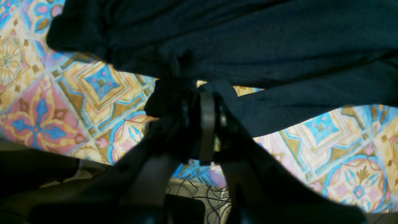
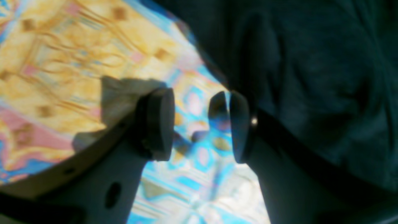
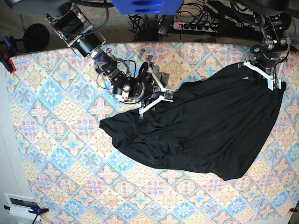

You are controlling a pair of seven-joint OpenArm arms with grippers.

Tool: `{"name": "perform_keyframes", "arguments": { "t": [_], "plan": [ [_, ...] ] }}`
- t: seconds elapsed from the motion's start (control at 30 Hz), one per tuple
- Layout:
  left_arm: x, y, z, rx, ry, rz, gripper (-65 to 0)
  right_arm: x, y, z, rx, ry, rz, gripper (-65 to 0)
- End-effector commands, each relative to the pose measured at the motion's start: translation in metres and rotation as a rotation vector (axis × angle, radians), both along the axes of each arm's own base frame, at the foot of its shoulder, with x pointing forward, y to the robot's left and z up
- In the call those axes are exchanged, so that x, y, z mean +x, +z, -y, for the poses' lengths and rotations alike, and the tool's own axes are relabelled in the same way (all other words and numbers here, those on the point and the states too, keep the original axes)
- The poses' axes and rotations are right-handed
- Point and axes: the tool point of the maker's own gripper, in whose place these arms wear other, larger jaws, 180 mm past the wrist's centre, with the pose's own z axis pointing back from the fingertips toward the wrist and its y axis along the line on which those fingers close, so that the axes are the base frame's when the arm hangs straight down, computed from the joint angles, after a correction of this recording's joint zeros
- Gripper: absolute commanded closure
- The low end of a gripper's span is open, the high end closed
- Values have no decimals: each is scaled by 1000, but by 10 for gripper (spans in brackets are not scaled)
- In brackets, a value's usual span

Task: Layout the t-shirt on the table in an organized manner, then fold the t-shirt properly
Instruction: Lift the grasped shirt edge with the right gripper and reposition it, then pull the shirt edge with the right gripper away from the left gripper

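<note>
One black t-shirt (image 3: pixel 210 126) is on the desk (image 3: pixel 56 154), and two arms are working it from the far side. Nearest the front edge there is only patterned cloth, tiles of blue, pink, yellow and cream, with a small clamp at the left corner (image 3: pixel 35 210). Moving in, the t-shirt lies spread across the middle and right of the desk, a broad dark sheet with rumpled folds bunched at its left end and a longer edge running up toward the right rim. No print, no label, no readable writing shows on it anywhere. Up at the shirt's top left edge sits the right gripper (image 3: pixel 156 100), and the right wrist view shows its fingers (image 2: pixel 160 124) standing about half open, nothing between them but patterned desk, with the black fabric (image 2: pixel 311 77) lying just beside the one finger on that view's right. Over at the far right corner, the left gripper (image 3: pixel 273 84) is clamped tight on the t-shirt; in the left wrist view the fingers (image 1: pixel 206 124) are pinched together on a gathered knot of dark cloth (image 1: pixel 248 46), and the fabric stretches away in taut creases above the desk. Beyond the desk's back edge, one power strip (image 3: pixel 198 25) lies among loose black cables (image 3: pixel 140 18) on the floor.
</note>
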Motion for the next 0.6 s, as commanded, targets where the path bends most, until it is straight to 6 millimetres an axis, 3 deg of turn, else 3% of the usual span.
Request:
{"name": "perform_keyframes", "arguments": {
  "t": [0.0,0.27,0.57],
  "plan": [
    [6,10,-4,20,-5,33,0,14,18,-8,40,4,43,-274],
    [6,9,-4,18,-5,34,0,35,29,-5,30,-1,84,-274],
    [5,5,-5,9,2,26,0,33,-4,6,16,-28,-3,-274]
  ]
}}
